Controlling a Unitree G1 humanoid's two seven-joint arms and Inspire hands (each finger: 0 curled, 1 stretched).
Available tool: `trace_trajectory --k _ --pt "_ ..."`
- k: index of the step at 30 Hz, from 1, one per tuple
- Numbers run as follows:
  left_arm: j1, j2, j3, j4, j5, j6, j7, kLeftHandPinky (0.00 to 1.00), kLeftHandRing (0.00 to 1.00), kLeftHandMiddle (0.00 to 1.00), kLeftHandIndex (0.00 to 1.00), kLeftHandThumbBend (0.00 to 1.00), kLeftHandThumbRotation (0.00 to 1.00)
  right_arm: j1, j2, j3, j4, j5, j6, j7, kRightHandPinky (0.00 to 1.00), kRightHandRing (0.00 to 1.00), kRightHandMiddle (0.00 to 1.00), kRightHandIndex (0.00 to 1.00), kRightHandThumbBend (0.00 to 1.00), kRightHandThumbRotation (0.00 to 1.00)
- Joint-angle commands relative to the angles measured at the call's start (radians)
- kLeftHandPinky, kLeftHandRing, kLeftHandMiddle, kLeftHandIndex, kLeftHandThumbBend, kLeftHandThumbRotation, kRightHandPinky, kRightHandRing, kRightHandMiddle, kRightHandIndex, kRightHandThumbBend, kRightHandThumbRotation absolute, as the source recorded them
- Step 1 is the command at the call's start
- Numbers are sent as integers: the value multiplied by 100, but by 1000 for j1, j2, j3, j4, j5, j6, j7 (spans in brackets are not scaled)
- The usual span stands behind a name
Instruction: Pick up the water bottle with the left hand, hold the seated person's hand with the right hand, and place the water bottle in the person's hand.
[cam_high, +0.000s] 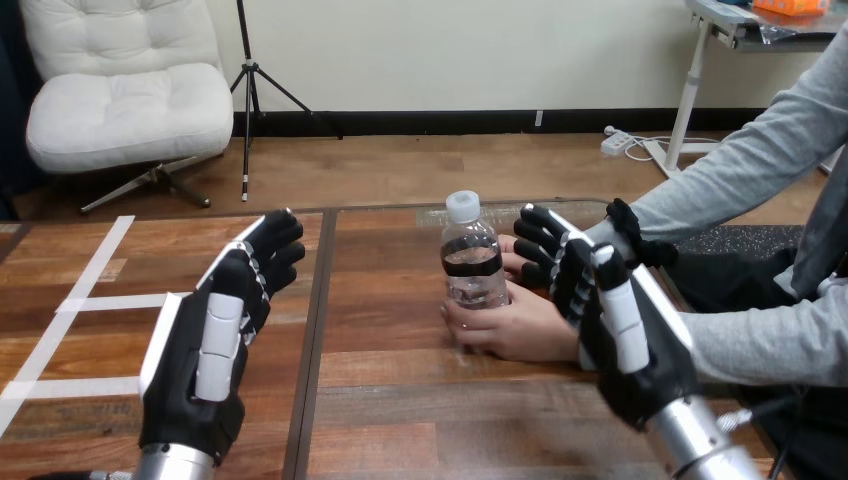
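Since the water bottle (472, 262) stands upright on the counter (400, 400) near its middle, with the person's hand (515, 325) wrapped round its base, the free grab zone is the upper body; left hand (215, 340) is raised well apart to the left, fingers straight and holding nothing; right hand (610, 320) hovers short of the person's hand on the bottle's right, fingers loose and nearly straight, and I see no curl round the hand or wrist, so I'd not call that a hold yet. Handling guess: clear thin-walled plastic, so light to moderate weight depending on fill (level hard to read); the wall will dent under a hard squeeze and the surface is smooth and likely slippery. Best bite is probably at the dark label band (470, 257), above the person's fingers and below the white cap (462, 206); wrap fingers and thumb on opposite sides, moderate force; avoid the cap, too narrow and top-heavy for a steady carry.
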Motion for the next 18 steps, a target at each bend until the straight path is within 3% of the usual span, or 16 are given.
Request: trace_trajectory --k 1,11,18 --pt "-51 -7 -18 -120 22 -49 13 90 87 87 84 85 100 -2 76 -36 -235 66 -1 -42 99 97 95 94 90 100" --pt "-52 -37 -22 -124 16 -54 40 92 88 87 85 83 99 59 108 -20 -313 59 19 -32 100 100 99 98 91 100" --pt "-57 -71 -26 -108 -25 -76 47 92 87 86 84 81 94 87 122 -12 -347 86 42 -4 100 100 100 100 91 100"
